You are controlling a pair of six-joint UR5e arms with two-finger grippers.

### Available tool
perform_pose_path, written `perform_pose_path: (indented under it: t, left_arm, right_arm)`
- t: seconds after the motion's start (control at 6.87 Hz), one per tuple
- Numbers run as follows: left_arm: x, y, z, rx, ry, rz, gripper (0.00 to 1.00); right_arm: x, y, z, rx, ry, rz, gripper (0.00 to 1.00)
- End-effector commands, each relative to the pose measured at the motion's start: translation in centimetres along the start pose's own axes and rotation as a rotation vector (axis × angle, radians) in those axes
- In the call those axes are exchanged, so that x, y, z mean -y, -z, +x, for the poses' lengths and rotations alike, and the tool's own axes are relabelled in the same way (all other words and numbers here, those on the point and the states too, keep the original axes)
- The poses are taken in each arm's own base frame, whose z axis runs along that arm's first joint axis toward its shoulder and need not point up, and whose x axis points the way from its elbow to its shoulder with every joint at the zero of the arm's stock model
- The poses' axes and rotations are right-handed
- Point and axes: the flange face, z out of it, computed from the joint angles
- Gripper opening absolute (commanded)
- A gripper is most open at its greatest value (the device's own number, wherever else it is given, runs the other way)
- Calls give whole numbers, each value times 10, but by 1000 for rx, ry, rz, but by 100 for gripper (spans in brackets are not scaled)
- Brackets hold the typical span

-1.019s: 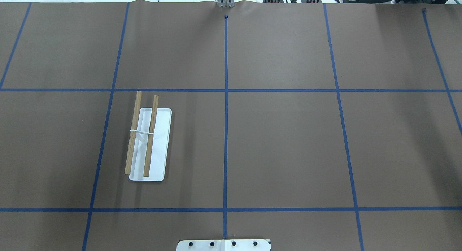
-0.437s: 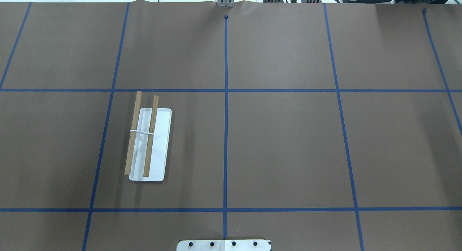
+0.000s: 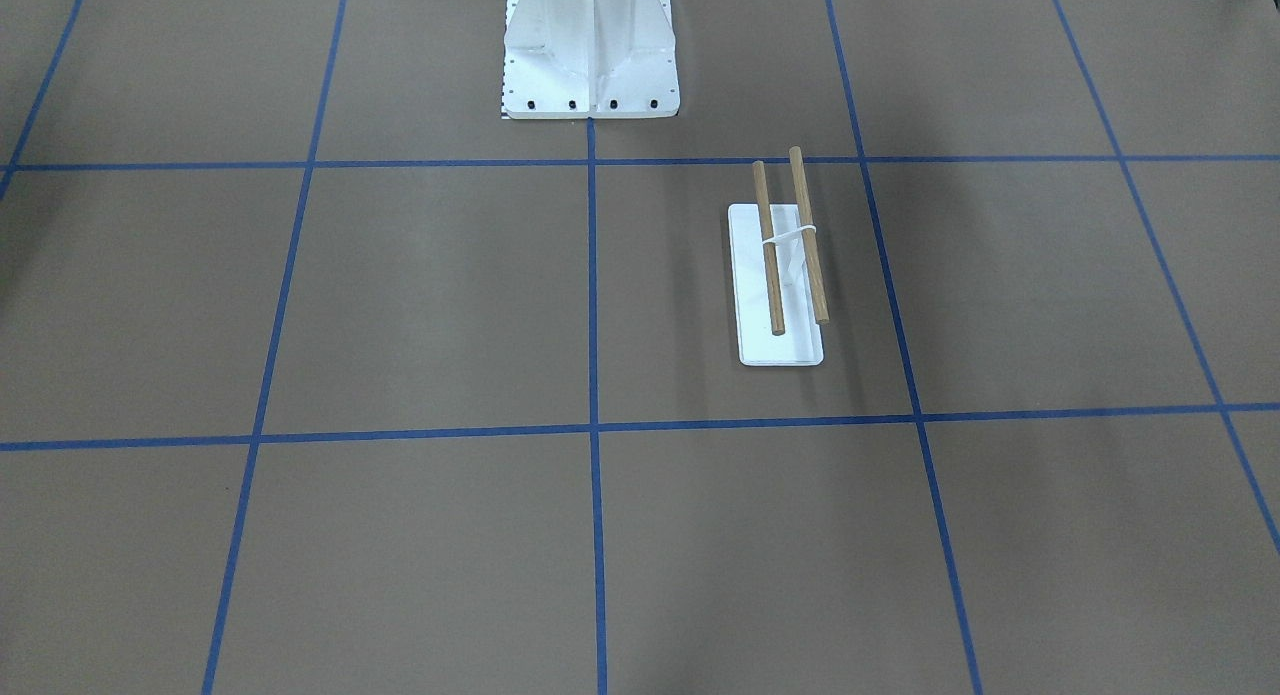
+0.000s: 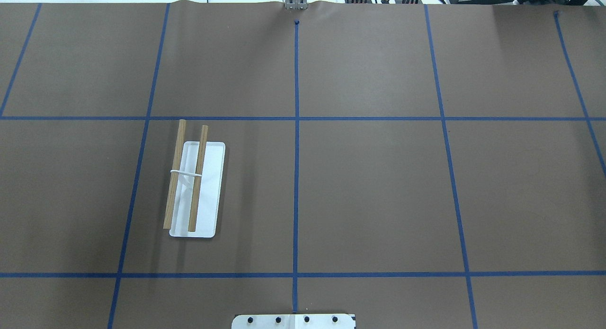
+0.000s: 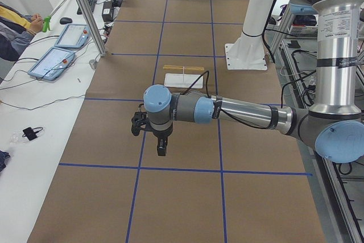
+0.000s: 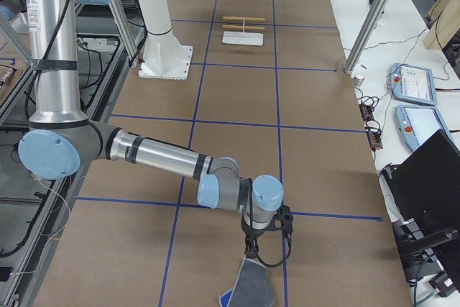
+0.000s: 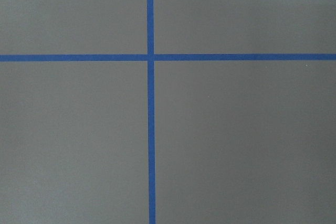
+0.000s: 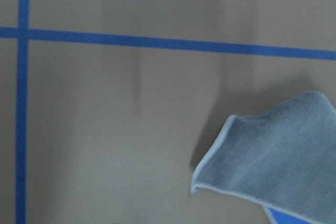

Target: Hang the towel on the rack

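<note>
The rack [image 4: 196, 187] stands left of the table's middle, with a white base and two brown dowels; it also shows in the front view [image 3: 780, 275] and far off in both side views [image 5: 183, 75] [image 6: 244, 28]. The towel [image 6: 253, 287] is dark grey with a blue corner, at the table's end right under my right gripper [image 6: 250, 253]. The right wrist view shows it at lower right [image 8: 273, 166]. My left gripper [image 5: 161, 149] hangs over bare table, far from the rack. I cannot tell whether either gripper is open or shut.
The large white bolted pedestal [image 3: 590, 55] stands at the robot's side of the table [image 4: 293, 321]. Blue tape lines grid the brown table. A side bench carries tablets [image 5: 57, 55] and cables. A metal post [image 6: 366, 26] stands at the table's edge.
</note>
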Motion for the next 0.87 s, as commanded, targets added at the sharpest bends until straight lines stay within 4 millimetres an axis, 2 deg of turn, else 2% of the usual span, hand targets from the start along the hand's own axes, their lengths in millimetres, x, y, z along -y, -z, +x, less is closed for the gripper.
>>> perform_pose_path:
  t: [0.0,0.15,0.44,0.73]
  left_arm:
    - [0,1,1,-1,-5,5,98]
    - [0,0,0,0,-7,6,98]
    - [1,1,1,-2,-10,10,98]
    - [1,2,2,0,-15,13,98]
  right_arm:
    - [21,-20,42,12,-45,-16,89]
    - [18,-36,52,9,-98,-6,88]
    - [12,-59,66,5,-291,51,79]
    - [19,-60,63,11,-411,86,78]
